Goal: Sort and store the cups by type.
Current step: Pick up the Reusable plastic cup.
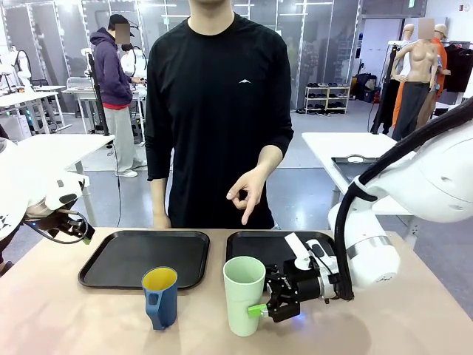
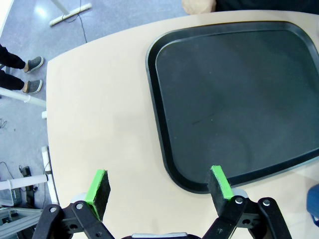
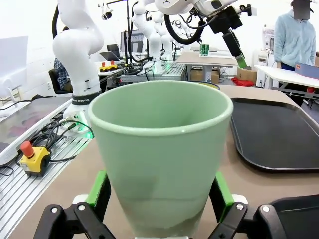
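The tall mint-green tumbler (image 1: 244, 294) stands upright near the table's front edge, just ahead of the right tray. My right gripper (image 1: 259, 309) is level with its lower half, open, one finger on each side of it. In the right wrist view the tumbler (image 3: 159, 149) sits between the green pads (image 3: 99, 191), with a thin gap on both sides. The dark blue mug (image 1: 160, 297), yellow inside, stands upright to the tumbler's left, handle toward me. My left gripper (image 1: 83, 236) hangs open above the table's left edge; in its own view, my left gripper (image 2: 159, 179) holds nothing.
Two black trays lie side by side at the far half of the table, the left tray (image 1: 140, 255) and the right tray (image 1: 251, 244). A person stands behind them, one hand (image 1: 247, 194) raised over the right tray. The table's left corner is bare wood (image 2: 99, 109).
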Motion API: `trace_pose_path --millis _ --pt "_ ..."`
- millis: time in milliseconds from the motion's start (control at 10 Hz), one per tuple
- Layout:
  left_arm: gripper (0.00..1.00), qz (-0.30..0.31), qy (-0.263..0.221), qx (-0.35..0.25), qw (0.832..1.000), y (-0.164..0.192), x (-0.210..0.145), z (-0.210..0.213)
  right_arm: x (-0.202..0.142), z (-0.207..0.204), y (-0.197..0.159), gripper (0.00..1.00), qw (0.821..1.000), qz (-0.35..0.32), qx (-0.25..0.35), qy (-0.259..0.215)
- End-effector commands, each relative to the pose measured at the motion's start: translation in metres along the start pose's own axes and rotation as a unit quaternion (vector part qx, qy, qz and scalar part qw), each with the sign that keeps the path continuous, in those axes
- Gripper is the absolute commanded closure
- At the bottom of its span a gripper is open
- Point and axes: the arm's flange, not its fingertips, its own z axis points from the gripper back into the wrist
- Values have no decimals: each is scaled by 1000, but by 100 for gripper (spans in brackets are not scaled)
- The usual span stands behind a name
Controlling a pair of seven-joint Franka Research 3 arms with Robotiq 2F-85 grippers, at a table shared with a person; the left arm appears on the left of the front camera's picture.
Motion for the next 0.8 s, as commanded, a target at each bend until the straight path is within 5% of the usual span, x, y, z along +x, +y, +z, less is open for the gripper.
trace_pose_path --millis 0,500,600,700 --pt "0 1 -2 1 1000 0 1 2 1 -14 -11 0 1000 -17 -3 1" --pt "0 1 -2 1 1000 0 1 2 -3 -22 -9 0 1000 -21 -10 12" --pt "0 1 -2 1 1000 0 1 2 -3 -20 -8 16 1000 -13 -4 7" --pt "0 1 -2 1 1000 0 1 2 -4 -20 -7 19 1000 -18 -15 7"
